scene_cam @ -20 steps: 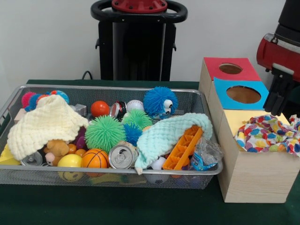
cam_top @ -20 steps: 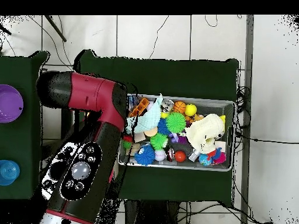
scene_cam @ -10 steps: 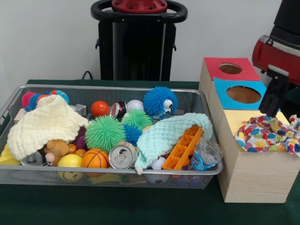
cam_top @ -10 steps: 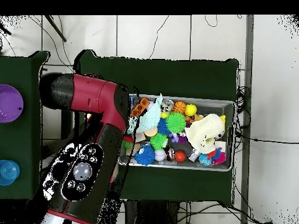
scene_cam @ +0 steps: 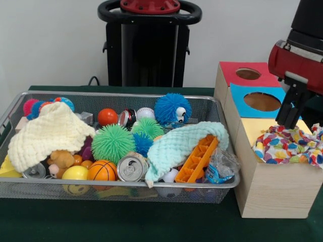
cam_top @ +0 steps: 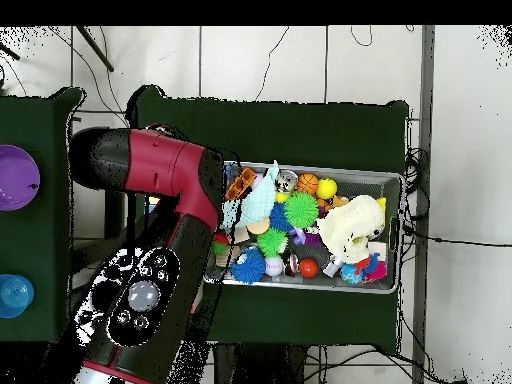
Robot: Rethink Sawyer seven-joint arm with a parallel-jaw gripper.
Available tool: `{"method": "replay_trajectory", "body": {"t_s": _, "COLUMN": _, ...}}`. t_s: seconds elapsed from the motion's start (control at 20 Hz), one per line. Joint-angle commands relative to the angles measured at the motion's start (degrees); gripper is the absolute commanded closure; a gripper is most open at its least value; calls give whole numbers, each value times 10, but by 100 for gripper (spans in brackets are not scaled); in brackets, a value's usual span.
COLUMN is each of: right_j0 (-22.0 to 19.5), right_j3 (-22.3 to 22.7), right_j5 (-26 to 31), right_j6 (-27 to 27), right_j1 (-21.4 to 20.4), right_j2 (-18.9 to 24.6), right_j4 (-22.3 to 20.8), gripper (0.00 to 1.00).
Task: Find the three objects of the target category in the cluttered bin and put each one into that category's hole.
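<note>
Gripper (scene_cam: 287, 120) above one patterned cloth (scene_cam: 288, 144)

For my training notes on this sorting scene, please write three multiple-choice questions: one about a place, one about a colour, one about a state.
1. Where does the multicoloured cloth lie?
A. in the wire bin
B. on the yellow-topped box
C. on the floor

2. What colour surrounds the nearer round hole?
A. blue
B. green
C. white

3. How does the orange tray sit in the bin?
A. flat at the bottom
B. tilted, against the mint cloth
C. hanging outside

Answers: 1 B, it drapes over the yellow box top below the claw; 2 A, the panel is blue; 3 B, it slopes against the mint cloth.
</note>
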Motion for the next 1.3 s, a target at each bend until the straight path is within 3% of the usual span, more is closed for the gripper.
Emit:
{"method": "replay_trajectory", "body": {"t_s": 0.05, "right_j0": -5, "right_j3": 85, "right_j5": -39, "right_j6": 128, "right_j1": 1, "right_j2": 74, "right_j4": 15, "gripper": 100}}
{"method": "replay_trajectory", "body": {"t_s": 1.3, "right_j0": 0, "right_j3": 119, "right_j5": -103, "right_j6": 129, "right_j1": -4, "right_j2": 95, "right_j4": 41, "gripper": 100}}
